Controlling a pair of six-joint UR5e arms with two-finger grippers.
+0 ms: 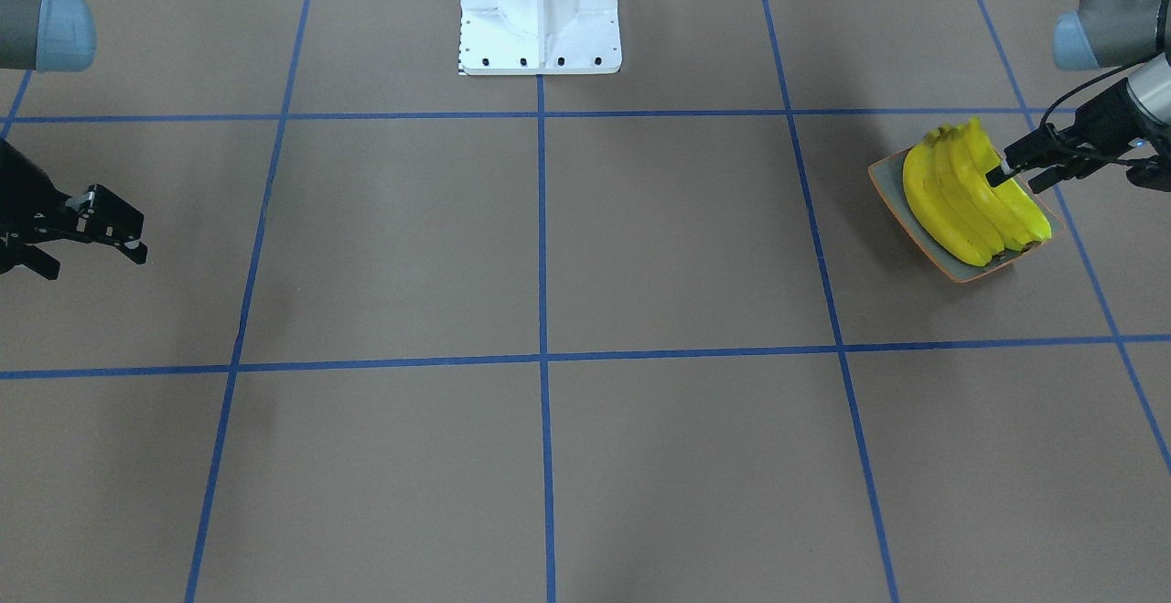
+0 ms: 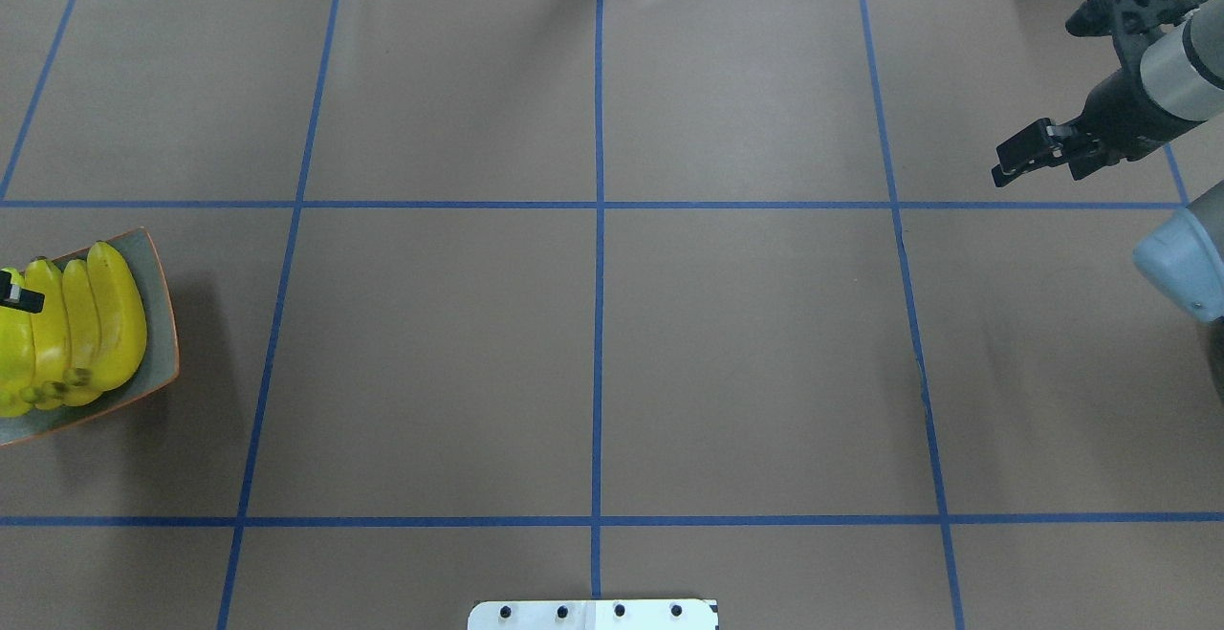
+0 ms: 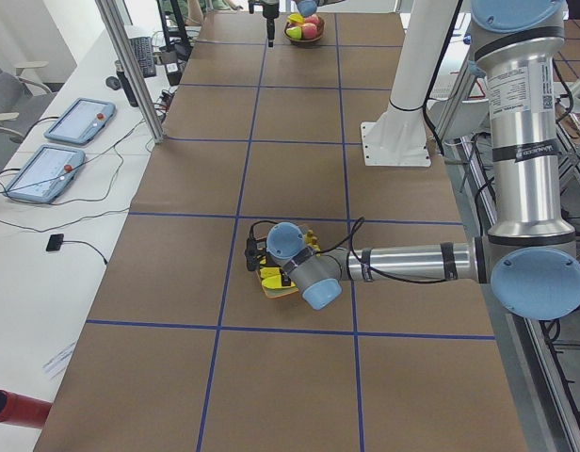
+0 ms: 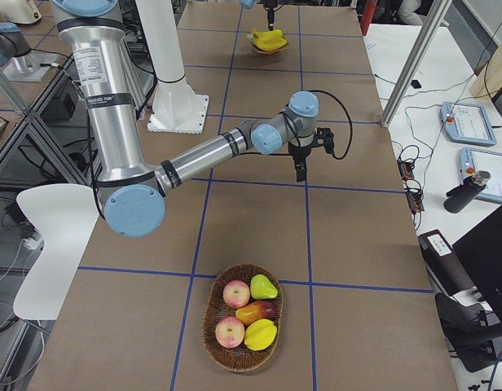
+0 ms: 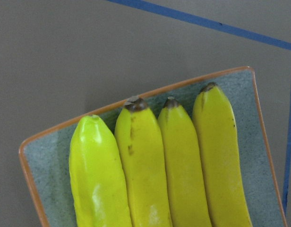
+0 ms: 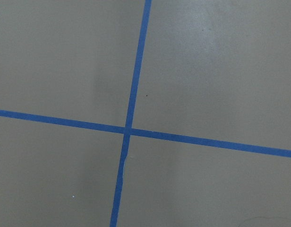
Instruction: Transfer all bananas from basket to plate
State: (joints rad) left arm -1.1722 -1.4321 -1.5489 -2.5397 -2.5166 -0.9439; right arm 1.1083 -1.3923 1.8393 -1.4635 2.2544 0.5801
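All four bananas [image 1: 961, 200] lie side by side on the plate [image 2: 161, 324], which sits on the surface [image 1: 412, 237] far over on the robot's left. The basket [image 4: 207, 322] at the other end holds only apples and a few other fruits; no banana shows in it. Going by that, the moving looks finished, and what is left is for the arm to pull clear.

The left gripper [image 1: 1015, 182] hangs just over the outer edge of the bunch. Its fingers look spread apart with nothing between them, one tip right above the nearest banana. I cannot tell if it touches the banana.

The right gripper [image 1: 142, 237] hovers well away over bare surface, fingers apart and empty, with only blue tape lines [image 6: 129, 130] beneath it
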